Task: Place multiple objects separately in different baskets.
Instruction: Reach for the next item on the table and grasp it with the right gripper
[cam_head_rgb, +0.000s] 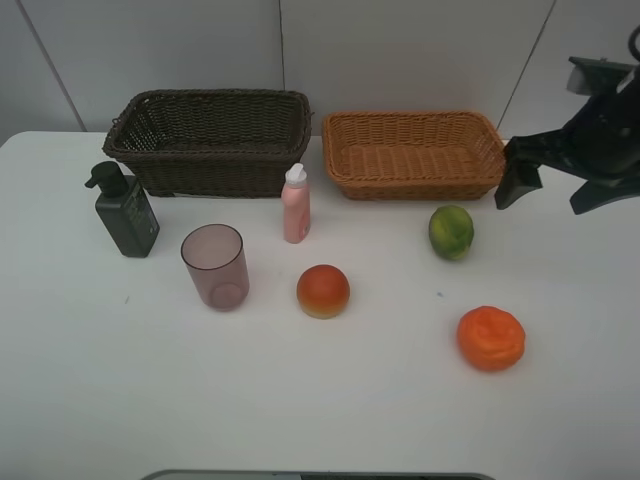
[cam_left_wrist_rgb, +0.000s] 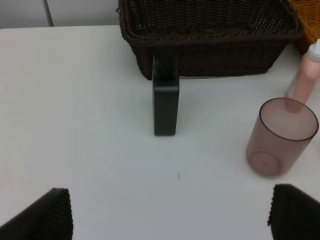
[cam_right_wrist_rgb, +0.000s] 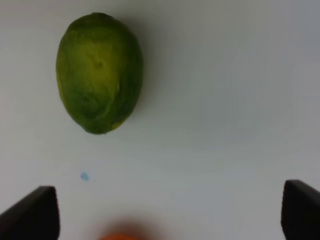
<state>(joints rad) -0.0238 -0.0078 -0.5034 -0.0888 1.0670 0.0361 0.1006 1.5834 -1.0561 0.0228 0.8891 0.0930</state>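
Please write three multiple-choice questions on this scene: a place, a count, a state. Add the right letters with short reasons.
1. Where does the dark green pump bottle stand? A) on the white table, by the left end of the deep dark brown wicker basket B) inside that basket C) in a gripper
2. How many fruits lie on the table? A) one B) three C) five
3. How do the right gripper's jaws stand? A) shut on a fruit B) shut on nothing C) open, holding nothing

1 A: it stands outside the basket's wall.
2 B: green citrus, red-orange round fruit, wrinkled orange.
3 C: its fingertips are far apart.
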